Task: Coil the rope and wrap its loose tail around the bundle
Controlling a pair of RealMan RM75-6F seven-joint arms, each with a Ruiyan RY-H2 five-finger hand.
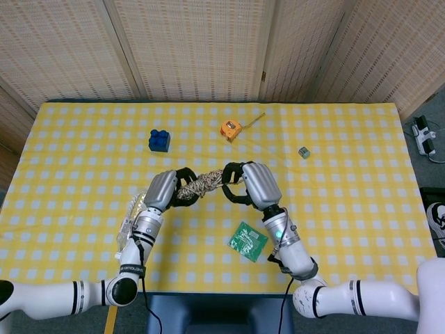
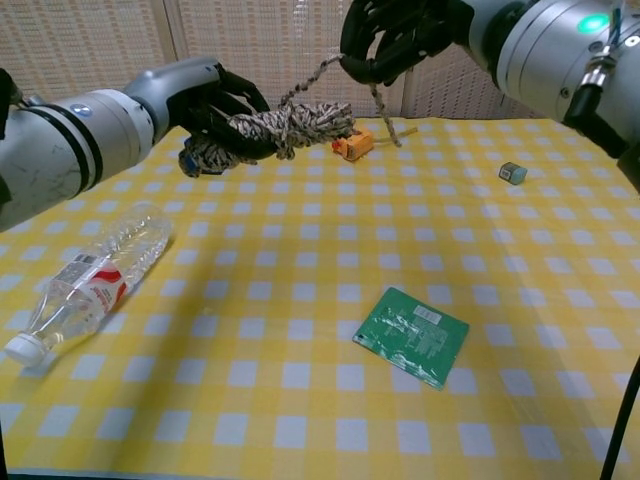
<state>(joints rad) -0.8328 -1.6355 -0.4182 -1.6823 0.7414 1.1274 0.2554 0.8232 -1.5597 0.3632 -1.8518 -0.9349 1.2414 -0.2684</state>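
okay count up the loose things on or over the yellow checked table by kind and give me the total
Coiled rope bundle: 1
Plastic bottle: 1
Green foil packet: 1
Blue toy brick: 1
Orange tape measure: 1
Small grey-green cube: 1
Total: 6

Woven-panel wall (image 1: 195, 49) behind yellow-checked table (image 1: 348, 153); grey floor (image 1: 434, 111).

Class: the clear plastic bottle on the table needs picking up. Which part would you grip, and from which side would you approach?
Probably grip the bottle around its labelled middle, coming down from above with the fingers across its width. It lies flat on its side on the tablecloth, cap toward the near edge, so its round flanks are open. Both hands are occupied with the rope.
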